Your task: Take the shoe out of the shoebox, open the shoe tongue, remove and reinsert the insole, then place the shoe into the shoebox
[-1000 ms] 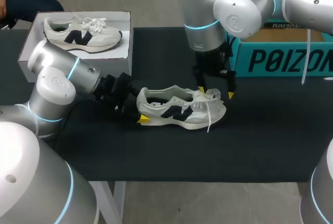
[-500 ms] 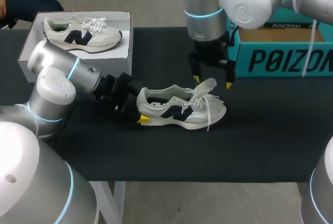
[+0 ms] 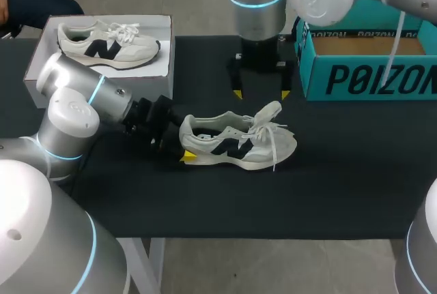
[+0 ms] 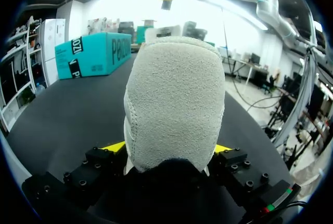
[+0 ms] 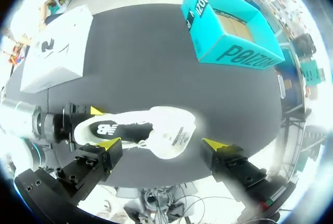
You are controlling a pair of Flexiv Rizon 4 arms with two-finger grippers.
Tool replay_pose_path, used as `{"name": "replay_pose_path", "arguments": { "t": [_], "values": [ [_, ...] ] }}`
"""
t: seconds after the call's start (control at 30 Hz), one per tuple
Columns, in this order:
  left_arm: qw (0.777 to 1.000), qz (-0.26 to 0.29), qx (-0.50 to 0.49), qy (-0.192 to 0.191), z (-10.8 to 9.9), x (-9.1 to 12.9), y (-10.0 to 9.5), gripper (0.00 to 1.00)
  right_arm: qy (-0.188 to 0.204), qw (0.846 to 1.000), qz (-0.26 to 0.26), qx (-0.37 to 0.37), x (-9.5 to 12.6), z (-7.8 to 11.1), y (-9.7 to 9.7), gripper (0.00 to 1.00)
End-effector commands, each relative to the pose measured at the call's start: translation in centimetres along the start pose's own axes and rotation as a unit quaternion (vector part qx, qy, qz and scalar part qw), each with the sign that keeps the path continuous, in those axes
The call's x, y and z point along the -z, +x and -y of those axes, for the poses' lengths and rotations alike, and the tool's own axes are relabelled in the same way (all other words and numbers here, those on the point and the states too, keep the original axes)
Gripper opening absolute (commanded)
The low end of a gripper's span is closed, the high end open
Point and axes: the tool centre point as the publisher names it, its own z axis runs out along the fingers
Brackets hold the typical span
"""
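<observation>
The grey-and-white sneaker (image 3: 235,142) lies on its sole on the black mat (image 3: 205,205), toe towards the teal shoebox (image 3: 369,69), which stands well apart at the table's far right. The left gripper (image 3: 183,147) is clamped on the padded heel, one yellow tip at each side. This is plain in the left wrist view, where the heel counter fills the gap between the fingers. The right gripper (image 3: 261,93) hovers above the lacing with its fingers spread wide, holding nothing. The tongue (image 3: 268,113) stands lifted and the laces (image 3: 273,145) trail loose. The shoe looks light and soft-walled, likely to buckle if pinched hard, so the stiffer heel seems the soundest anchor. The insole, visible inside, is probably thin and floppy — best taken by its edge at the heel end. A second sneaker (image 3: 109,43) rests on a white box (image 3: 164,62) at the far left.
</observation>
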Motion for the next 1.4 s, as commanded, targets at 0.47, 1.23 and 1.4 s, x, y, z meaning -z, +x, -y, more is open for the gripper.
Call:
{"name": "replay_pose_path", "arguments": {
  "t": [0.47, 1.23, 1.4],
  "values": [
    [1.0, 0.0, 0.0, -0.002, 0.0, -0.1, 0.0, 0.0, 0.036, 0.956, -0.078, 0.28, 1.8, 1.6, 0.8, 1.0],
    [1.0, 0.0, 0.0, -0.002, 0.0, -0.1, 0.0, 0.0, 0.015, 0.881, -0.034, 0.472, 1.7, 3.3, 4.6, 1.0],
    [1.0, 0.0, 0.0, -0.002, 0.0, -0.1, 0.0, 0.0, 0.021, 0.872, -0.035, 0.487, 0.9, 3.3, 5.6, 0.31]
  ]
}}
